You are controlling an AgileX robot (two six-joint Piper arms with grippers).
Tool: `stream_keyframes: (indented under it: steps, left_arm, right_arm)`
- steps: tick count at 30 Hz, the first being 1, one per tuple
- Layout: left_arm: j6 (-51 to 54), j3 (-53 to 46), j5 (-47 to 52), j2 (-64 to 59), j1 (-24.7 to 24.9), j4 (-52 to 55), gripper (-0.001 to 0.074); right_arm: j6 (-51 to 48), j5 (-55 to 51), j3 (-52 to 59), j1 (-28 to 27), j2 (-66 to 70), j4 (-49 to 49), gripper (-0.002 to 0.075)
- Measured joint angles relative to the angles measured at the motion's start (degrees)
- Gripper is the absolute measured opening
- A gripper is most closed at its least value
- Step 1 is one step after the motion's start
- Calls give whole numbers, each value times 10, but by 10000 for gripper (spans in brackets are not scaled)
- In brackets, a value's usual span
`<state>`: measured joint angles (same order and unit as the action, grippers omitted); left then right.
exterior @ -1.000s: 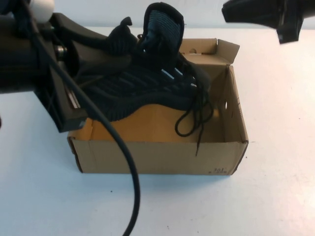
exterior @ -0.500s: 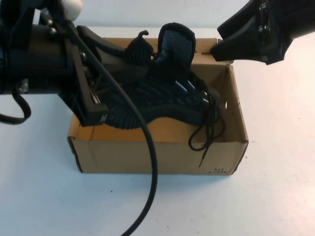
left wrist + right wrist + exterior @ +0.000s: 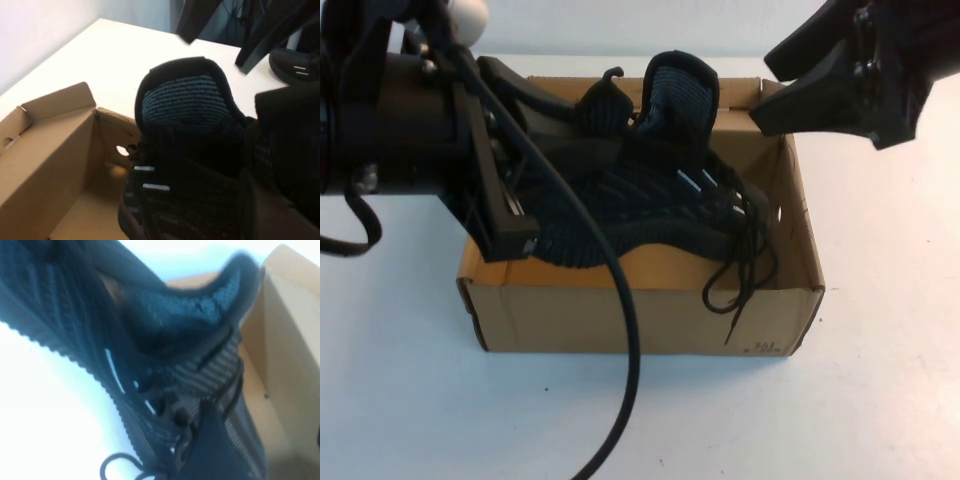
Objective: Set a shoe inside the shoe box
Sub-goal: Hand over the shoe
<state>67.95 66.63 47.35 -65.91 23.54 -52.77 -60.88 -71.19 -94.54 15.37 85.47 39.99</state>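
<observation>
One box (image 3: 640,320) sat nearest, open, laces (image 3: 740,285) trailing over its front inner wall. Above it hung the shoe (image 3: 650,215), tipped on its side, heel end clamped in the left gripper (image 3: 555,130), which reached in from the left. Placing step, I judged, nearly done. Next call: lower the shoe into the box, then release without snagging the laces. Farthest back, the right gripper (image 3: 790,85) hovered over the box's far right corner; its jaws stood apart.
</observation>
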Motion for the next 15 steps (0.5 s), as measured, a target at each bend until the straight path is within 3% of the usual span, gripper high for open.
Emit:
stream_keyframes:
  steps: [15]
  left_arm:
    - [4,6,65,12,0,32,67]
  right_arm:
    - [-3,-1,57,0,-60,82,388]
